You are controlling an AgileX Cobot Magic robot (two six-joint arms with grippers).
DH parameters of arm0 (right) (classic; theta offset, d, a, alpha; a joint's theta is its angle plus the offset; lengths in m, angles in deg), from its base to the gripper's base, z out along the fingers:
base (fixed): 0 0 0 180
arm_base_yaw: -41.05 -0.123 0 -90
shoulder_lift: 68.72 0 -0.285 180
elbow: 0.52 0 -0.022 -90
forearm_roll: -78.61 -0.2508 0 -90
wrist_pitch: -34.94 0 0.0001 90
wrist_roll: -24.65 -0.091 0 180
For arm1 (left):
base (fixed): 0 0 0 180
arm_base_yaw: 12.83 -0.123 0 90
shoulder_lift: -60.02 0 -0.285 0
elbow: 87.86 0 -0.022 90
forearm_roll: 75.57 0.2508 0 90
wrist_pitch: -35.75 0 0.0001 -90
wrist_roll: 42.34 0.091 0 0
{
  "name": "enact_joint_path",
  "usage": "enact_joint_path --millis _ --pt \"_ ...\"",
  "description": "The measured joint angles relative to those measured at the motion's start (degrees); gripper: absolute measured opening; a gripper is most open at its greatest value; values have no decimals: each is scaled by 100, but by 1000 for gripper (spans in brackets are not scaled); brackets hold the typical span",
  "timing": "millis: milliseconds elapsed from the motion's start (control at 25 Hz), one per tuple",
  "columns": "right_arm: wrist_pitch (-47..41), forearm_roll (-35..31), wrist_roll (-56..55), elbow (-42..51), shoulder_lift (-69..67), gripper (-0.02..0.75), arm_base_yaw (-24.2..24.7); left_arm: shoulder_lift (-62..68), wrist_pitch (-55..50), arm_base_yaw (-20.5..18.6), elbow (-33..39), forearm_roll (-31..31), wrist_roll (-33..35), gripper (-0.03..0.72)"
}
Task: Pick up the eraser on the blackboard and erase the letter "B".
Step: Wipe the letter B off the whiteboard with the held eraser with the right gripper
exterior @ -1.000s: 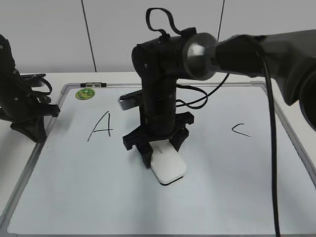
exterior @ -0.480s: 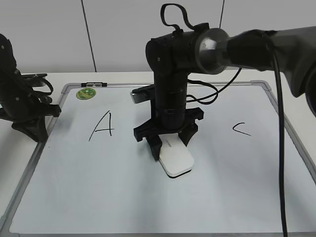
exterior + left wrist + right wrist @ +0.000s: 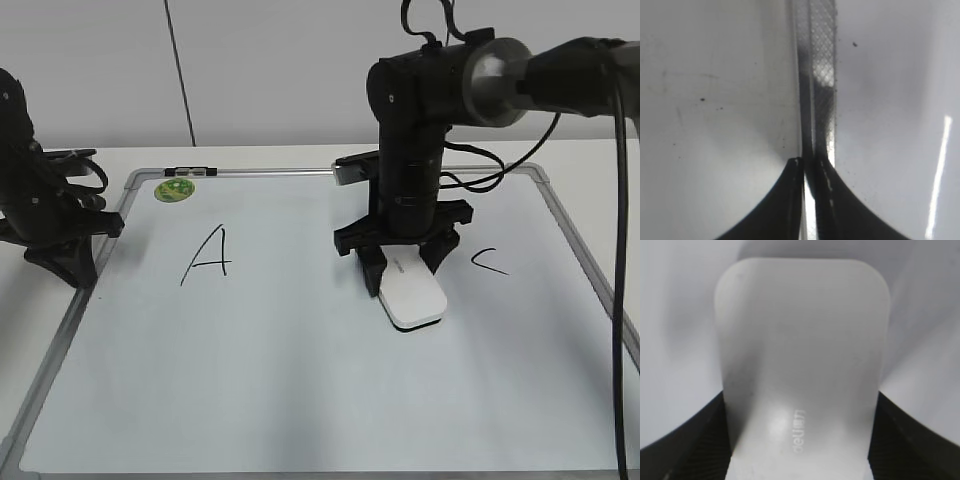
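Observation:
The white eraser [image 3: 412,295] lies flat on the blackboard [image 3: 250,380], a white dry-erase board with a grey frame. My right gripper [image 3: 408,270] is shut on the eraser, its jaws at both long sides; the eraser fills the right wrist view [image 3: 800,365], grey lettering toward me. No letter "B" shows on the board; the space between the black "A" [image 3: 207,256] and the small "C" [image 3: 488,262] is blank. My left gripper [image 3: 62,262] rests shut over the board's left frame edge [image 3: 817,75], far from the eraser.
A round green sticker [image 3: 172,189] sits at the board's top left corner. The right arm's cable [image 3: 610,200] hangs down the right side. A white wall stands behind the table.
My right gripper has slid the eraser rightward across the board, from about midway between the "A" and the "C" to just left of the "C". The left arm has not moved.

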Motion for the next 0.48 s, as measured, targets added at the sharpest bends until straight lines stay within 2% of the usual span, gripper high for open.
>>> enact_joint_path --millis 480 --pt "20 382 -34 159 612 524 342 0 -10 -9 0 0 0 46"
